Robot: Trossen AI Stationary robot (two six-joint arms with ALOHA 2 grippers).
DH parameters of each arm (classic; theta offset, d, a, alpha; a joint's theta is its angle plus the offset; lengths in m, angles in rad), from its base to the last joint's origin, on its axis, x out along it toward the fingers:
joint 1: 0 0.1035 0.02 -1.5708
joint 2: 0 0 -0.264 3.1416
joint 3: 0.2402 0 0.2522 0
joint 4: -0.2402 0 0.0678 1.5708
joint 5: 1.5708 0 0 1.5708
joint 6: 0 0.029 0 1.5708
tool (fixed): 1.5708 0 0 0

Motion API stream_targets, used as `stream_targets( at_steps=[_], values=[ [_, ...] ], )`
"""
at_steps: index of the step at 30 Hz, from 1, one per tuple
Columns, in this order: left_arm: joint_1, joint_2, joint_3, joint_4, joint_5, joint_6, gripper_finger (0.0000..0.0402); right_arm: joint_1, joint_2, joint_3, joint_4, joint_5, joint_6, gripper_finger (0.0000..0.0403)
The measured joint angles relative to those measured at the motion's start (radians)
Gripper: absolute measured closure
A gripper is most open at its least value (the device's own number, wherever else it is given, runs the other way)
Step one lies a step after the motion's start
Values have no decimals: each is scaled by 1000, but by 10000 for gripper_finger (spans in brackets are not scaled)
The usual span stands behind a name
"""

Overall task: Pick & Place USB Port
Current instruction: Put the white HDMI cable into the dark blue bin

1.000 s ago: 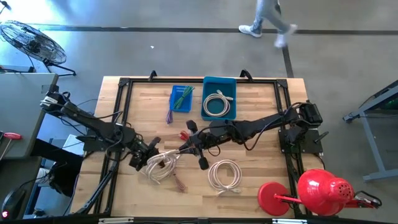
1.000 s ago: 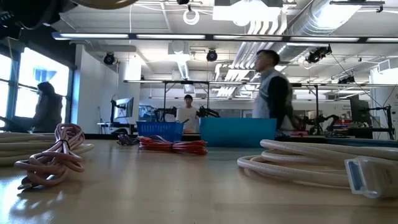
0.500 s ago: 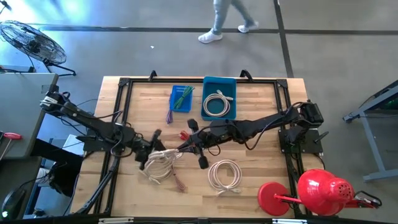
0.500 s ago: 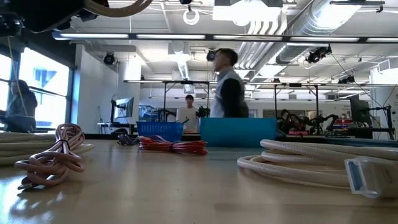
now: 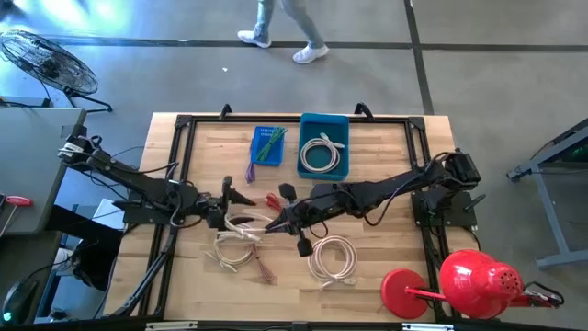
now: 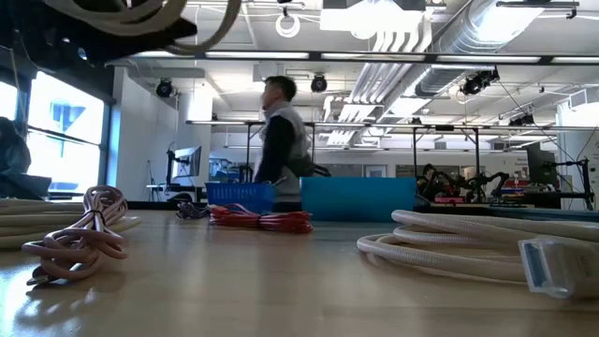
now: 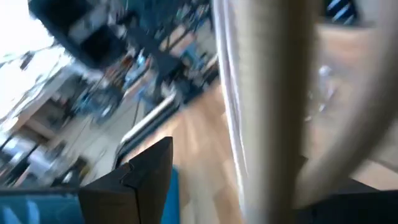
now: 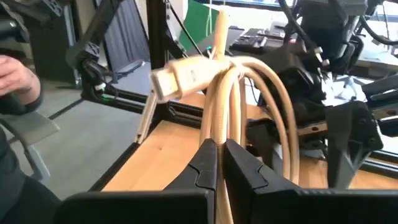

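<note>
A cream USB cable, bundled in loops, is at the table's middle left. My right gripper is shut on it; its white connector sticks out above the fingers. In the low view a loop of the cable hangs high in the air. My left gripper stands open just left of the bundle. In its wrist view a strand of the cable runs between the spread fingers; whether it touches them I cannot tell. A second cream coil lies flat on the table, near the front. My right gripper pinches several strands of the bundled cable between its two fingers, just below the connector end. It comes in from the table's right, slanting down. The loops arch out beyond the fingers and are lifted; whether the lowest loops rest on the table I cannot tell.
A blue bin with a coiled cable stands at the back, a blue basket to its left. Red cables and a pink cable lie near the bundle. A red desk lamp sits at the front right. A person walks behind the table.
My left gripper has opened, let go of the cable bundle and drawn away toward the table's far edge. The bundle is still held by my right gripper; a loop shows at the top of the low view. The person behind has walked leftward.
</note>
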Motion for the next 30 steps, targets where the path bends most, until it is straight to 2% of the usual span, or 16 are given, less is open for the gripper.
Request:
stream_targets(
  at_steps=[5, 9, 15, 30],
  values=[
    [0, 0, 0, -70, -148, -28, 179, 27, -49, 0, -79, 158, -39, 401],
    [0, 0, -2, -121, -193, -58, 179, 33, -84, 0, -191, 290, -40, 401],
    [0, 1, -3, -200, -235, -105, 179, 19, -113, 1, -330, 541, -44, 401],
    [-1, 2, -5, -248, -269, -156, 179, -82, -120, 1, -517, 848, -42, 401]
  ],
)
